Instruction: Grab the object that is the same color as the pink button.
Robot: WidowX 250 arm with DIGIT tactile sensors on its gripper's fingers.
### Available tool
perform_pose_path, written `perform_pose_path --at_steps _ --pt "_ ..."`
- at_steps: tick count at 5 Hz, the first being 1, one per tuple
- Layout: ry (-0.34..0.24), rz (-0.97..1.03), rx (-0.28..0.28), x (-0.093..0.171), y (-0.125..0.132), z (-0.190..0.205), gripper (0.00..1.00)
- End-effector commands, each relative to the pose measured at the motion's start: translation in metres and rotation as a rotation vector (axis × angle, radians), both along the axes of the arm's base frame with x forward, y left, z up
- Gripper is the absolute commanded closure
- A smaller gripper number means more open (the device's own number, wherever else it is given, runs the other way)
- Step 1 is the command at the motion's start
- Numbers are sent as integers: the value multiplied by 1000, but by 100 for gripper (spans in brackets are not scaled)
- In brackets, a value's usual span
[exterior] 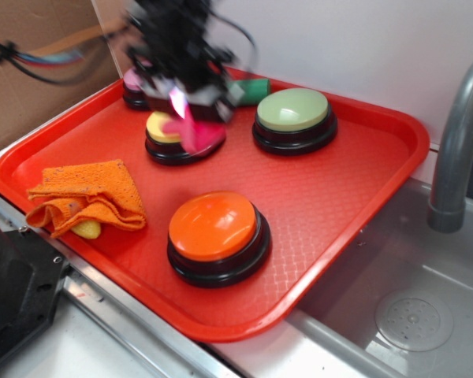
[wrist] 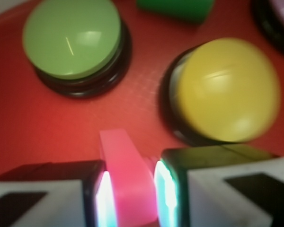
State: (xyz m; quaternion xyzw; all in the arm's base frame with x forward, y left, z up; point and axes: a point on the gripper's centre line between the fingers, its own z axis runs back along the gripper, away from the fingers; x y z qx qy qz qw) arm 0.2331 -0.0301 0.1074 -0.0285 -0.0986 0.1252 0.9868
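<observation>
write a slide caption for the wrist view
Gripper clamps the pink toy bolt above the red tray, yellow button just ahead.

Bright pink bolt [wrist: 128, 175], yellow button [wrist: 227, 90], red tray [exterior: 339, 197].

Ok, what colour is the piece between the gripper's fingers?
Bright pink: the toy bolt in the gripper, clearest in the wrist view.

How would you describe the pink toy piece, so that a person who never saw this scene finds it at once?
Start at the red tray beside the sink and go to its far left corner, where the black gripper hangs above the yellow button. The pink toy piece is clamped between the gripper's fingers. It is the only bright pink thing; the buttons nearby are round domes on black bases.
</observation>
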Motion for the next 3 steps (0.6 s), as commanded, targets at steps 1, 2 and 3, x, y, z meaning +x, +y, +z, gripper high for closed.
perform_pose_path --at_steps 1,2,3 --pt "50 -144 -4 -39 61 43 100" --pt "42 -111 6 -58 83 46 100" --pt "85 -67 9 -56 89 41 100"
